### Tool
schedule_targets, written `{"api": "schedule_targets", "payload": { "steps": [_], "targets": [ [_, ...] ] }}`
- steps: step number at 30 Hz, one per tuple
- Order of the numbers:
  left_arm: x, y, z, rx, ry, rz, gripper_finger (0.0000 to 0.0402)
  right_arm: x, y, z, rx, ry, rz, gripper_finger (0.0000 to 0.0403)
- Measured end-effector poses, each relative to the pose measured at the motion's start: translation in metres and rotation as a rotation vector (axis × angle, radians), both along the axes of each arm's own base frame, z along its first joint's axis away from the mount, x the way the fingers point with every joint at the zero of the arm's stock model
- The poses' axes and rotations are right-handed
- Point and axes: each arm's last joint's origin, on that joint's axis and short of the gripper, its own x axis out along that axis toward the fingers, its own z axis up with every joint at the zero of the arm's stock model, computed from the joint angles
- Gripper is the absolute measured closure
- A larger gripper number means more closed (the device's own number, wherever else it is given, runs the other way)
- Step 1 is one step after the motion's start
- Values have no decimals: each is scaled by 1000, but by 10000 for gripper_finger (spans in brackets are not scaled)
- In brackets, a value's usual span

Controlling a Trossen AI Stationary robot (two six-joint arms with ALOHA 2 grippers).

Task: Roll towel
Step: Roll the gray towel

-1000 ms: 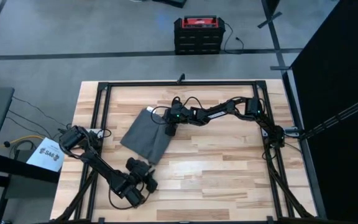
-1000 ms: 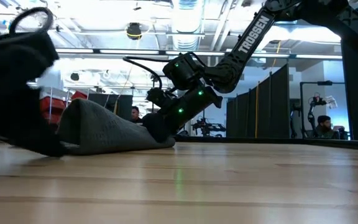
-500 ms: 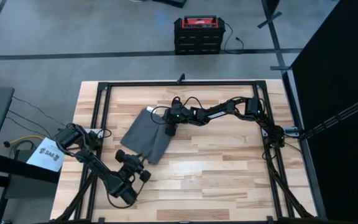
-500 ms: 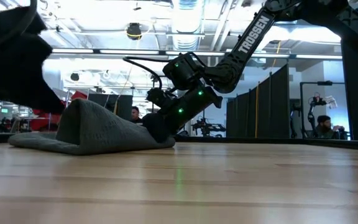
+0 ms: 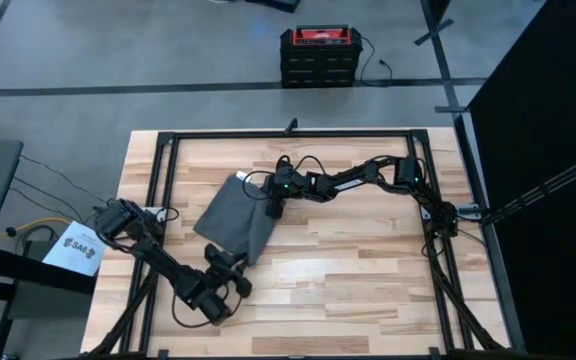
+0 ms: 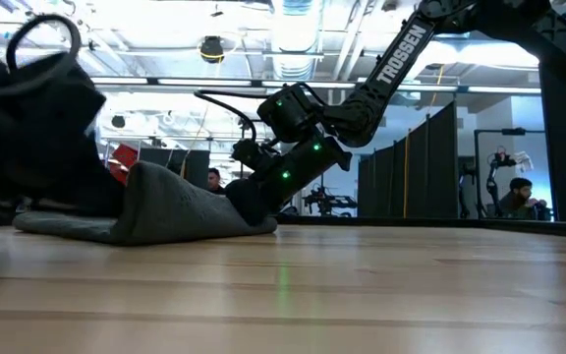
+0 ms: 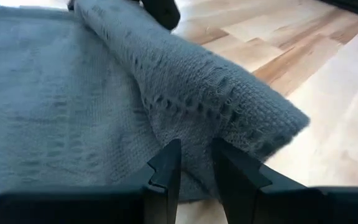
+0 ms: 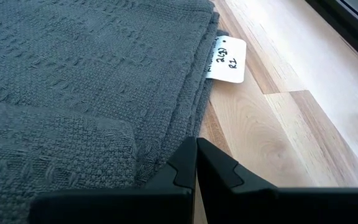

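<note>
The dark grey towel [image 5: 230,220] lies left of the table's middle, its right side folded over into a hump [image 6: 155,187]. Its white tag [image 8: 227,59] lies on the wood at the far edge. My right gripper [image 5: 273,207] is shut at the towel's right edge, low on the table [image 6: 254,205]. My left gripper [image 5: 228,264] is at the towel's near edge with its fingers close together and cloth between them [image 7: 197,171]. In the low view it is the dark mass [image 6: 37,147] at the left. My left gripper has the towel's near edge [image 7: 197,155] between its two fingers, beside the thick folded corner [image 7: 260,124]. It comes level from the table's near side. The towel stays on the table. My right gripper rests its shut fingertips [image 8: 185,163] on the towel's right edge [image 8: 166,155], slanting down from the right. No cloth is caught between them.
A black frame [image 5: 288,135] runs around the tabletop. A red and black toolbox [image 5: 315,55] stands on the floor beyond the far edge. Bare wood lies right of and in front of the towel [image 5: 368,270]. People show far off in the room [image 6: 512,197].
My left gripper rose and swung toward the table's left edge, then came back down toward the towel's near edge, where it now stands. My right gripper has kept still, but the left end of the towel's hump has shifted to the right.
</note>
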Motion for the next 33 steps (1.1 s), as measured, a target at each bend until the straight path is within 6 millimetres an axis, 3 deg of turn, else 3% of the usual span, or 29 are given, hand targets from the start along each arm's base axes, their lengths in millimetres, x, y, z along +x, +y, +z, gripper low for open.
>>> {"api": "schedule_targets", "payload": {
  "steps": [8, 18, 29, 33],
  "targets": [
    [-1, 0, -9, 8, 18, 4, 325, 0, 0, 0, 1, 2, -1, 403],
    [3, -6, 0, 6, 57, 8, 325, 0, 0, 0, 1, 2, -1, 403],
    [9, -23, 76, 106, 297, -8, 325, 0, 0, 0, 1, 2, -1, 403],
    [18, -27, 92, 147, 261, -15, 325, 0, 0, 0, 2, 3, -2, 403]
  ]
}}
